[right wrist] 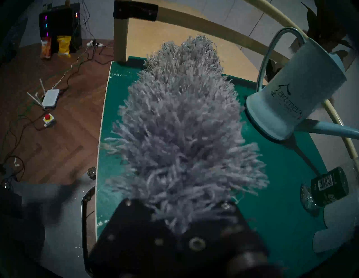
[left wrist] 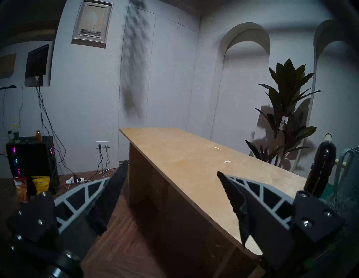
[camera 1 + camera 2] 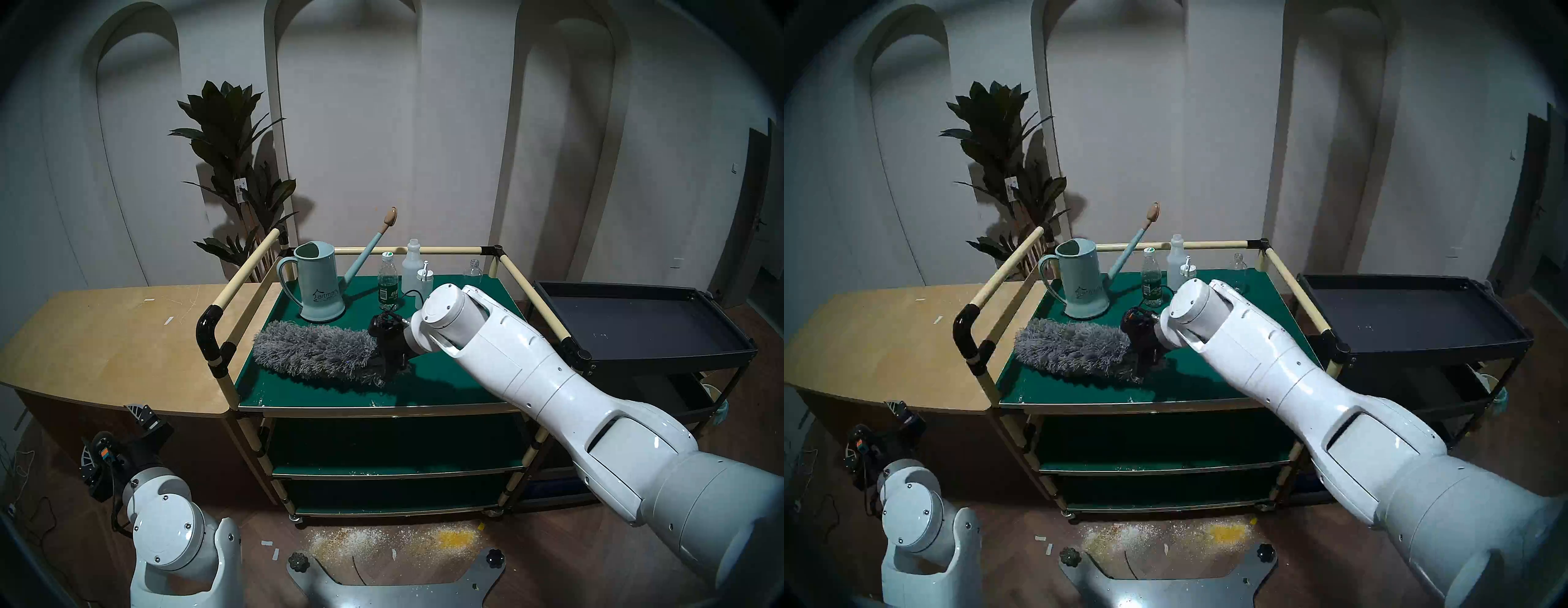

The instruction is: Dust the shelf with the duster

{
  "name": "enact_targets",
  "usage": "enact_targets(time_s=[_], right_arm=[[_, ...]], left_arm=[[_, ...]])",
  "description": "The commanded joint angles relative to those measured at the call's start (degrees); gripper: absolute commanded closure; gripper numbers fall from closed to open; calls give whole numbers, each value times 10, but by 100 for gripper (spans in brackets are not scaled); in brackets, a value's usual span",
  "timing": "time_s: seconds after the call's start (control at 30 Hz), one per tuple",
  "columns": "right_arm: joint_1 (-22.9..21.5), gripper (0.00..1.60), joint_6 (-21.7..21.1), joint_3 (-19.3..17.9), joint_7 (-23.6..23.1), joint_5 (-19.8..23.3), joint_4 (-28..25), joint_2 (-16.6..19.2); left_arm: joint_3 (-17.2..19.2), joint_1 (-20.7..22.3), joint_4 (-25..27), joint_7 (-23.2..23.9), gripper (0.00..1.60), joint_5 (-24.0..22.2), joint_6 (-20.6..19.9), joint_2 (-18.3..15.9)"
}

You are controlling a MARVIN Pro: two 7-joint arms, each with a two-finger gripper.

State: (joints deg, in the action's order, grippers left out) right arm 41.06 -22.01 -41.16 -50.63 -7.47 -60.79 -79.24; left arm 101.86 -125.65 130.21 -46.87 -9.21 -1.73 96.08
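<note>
Scene as shown in the head views and both wrist views:

- Shelf (image 3: 445, 373): dark-green top board of a three-tier cart, framed by cream tube rails with black joints. White specks visible along the near edge.
- Duster (image 3: 314, 354): shaggy grey head lying lengthwise on the near left part of the shelf, tip directed toward the cart's left rail. Fibres resting on the green surface. Handle end hidden inside the black tooling.
- Right end effector (image 3: 384, 361): reaching over the shelf from the right, angled downward, clamped tight on the duster's handle end. In the right wrist view, grey fibres (image 1: 180, 135) spreading out directly from the closed black fingers and filling the centre of the frame.
- Left end effector (image 2: 172, 186): held low beside the cart, off to the left, fingers spread wide, nothing between them. Aimed across the plywood tabletop (image 2: 194, 155).
- Watering can (image 3: 320, 282): pale blue, upright at the rear left of the shelf, just behind the duster, long spout rising to the right.
- Green-labelled bottle (image 3: 388, 282): upright, right of the watering can.
- Further clear and white bottles (image 3: 413, 265): grouped along the rear rail.
- Black tray cart (image 3: 636, 322): right of the shelf.
- Potted plant (image 3: 237, 170): behind the cart's left rear corner.
- Floor below the cart: scattered white and yellow powder (image 3: 394, 541).
</note>
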Motion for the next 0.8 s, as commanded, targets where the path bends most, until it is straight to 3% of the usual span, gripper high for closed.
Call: enact_targets(time_s=[0.0,0.13,0.4,0.77], right_arm=[[-65,160,26,32,-35,-17,39,-54],[-81,160,44,52,-85,-18,48,-52],[-99,160,51,71,-178,2,-2,-15],[-110,160,33,68,-278,77,-90,31]], left_arm=[[18,-13,13,2,0,-13,17,3],[23,-18,12,7,0,-26,26,3],[26,-25,12,18,0,-43,37,4],[9,-29,9,24,0,-49,42,6]])
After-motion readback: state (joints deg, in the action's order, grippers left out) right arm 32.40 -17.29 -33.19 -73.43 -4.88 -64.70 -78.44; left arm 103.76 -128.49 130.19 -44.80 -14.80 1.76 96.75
